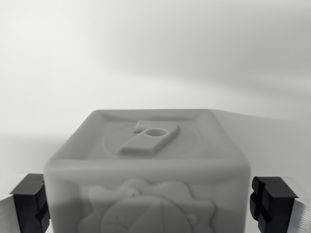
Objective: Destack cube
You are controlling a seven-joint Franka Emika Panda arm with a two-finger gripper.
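Grey embossed cube [146, 170] is centred low in frame between the gripper [154, 204] pads, which are seen wide open with nothing held and a slight gap only at the right; if closed off-centre, the cube could be skewed or knocked off.
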